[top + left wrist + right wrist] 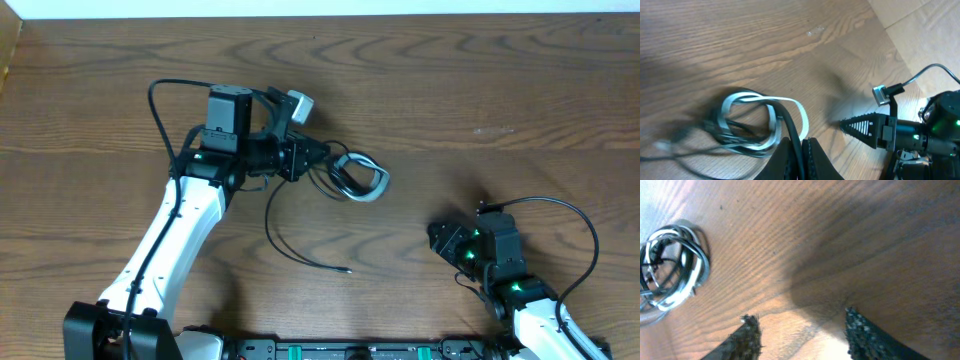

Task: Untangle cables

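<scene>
You look to be at the pull-apart step: your left gripper (796, 150) is clamped on a black strand of the cables (372, 186), coiled near the table's (500, 90) middle. Your right gripper (800, 325), jaws spread and empty, should next take the coil's other side.

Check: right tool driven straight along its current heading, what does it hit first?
Probably bare table: in the wrist view the right tool faces plain wood. The cables sit left of that line, so it likely misses them; depth is unclear.
</scene>
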Robot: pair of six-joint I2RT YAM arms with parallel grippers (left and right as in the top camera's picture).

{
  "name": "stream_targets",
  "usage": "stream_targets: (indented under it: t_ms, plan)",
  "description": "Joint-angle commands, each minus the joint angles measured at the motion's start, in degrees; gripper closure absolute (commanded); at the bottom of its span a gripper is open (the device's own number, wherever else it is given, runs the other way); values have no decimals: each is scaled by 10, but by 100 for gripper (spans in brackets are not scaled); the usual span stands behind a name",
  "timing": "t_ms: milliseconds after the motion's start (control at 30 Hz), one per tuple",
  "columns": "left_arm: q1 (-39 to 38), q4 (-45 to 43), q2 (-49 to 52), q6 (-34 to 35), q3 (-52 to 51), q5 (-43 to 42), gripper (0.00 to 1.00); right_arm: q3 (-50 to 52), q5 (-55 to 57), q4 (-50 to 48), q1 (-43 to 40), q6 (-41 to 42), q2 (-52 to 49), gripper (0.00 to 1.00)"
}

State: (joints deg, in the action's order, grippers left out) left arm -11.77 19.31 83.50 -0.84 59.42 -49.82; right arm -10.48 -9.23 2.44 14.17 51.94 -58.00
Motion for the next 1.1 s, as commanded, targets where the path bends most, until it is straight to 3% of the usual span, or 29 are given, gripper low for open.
stream_targets:
  t_ms: [0, 167, 300, 767, 1067]
  plan:
    - [1, 6, -13, 14, -1, -12, 93, 1, -22, -13, 1, -13, -1, 39]
    - [-3, 24, -13, 14, -1, -12, 92, 1, -183, -136, 1, -67, -2, 32]
    - [-9, 48, -13, 23, -1, -12, 93, 1, -216, -204, 2, 11, -2, 36]
    - [-131, 47, -13, 24, -1, -35, 93, 1, -86, -270, 95, 101, -40, 43]
    - [-147, 46, -13, 25, -1, -35, 93, 1, -31, -330, 120, 101, -137, 48]
